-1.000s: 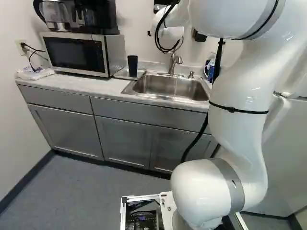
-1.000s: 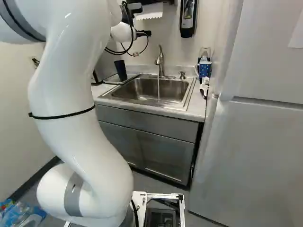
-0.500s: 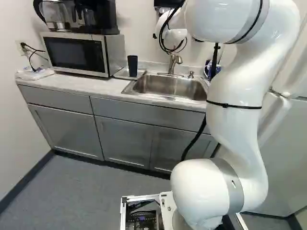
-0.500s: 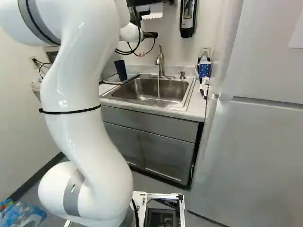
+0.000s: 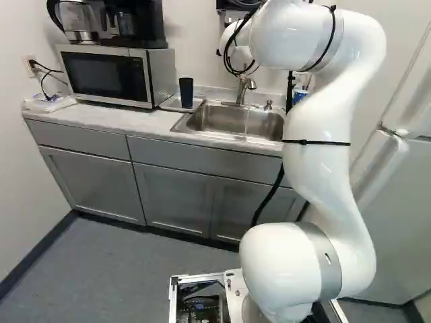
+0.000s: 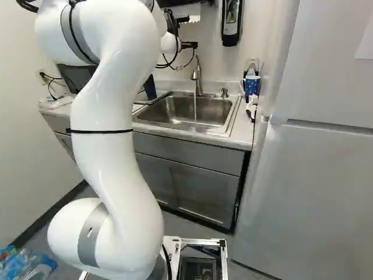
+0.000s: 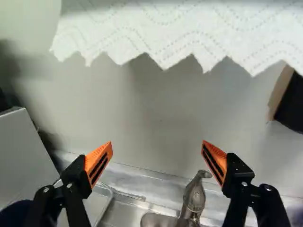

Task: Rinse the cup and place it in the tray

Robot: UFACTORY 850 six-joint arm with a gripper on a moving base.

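Glossy white arm [image 5: 322, 175], black cables [image 5: 270, 195]

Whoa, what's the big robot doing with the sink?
The white robot arm is working at the sink, where water is running from the tap. Its gripper is open and holds nothing. The dark cup stands on the tray beside the sink, near the microwave. The job is to rinse the cup and put it there; whether it got rinsed, I can't tell.
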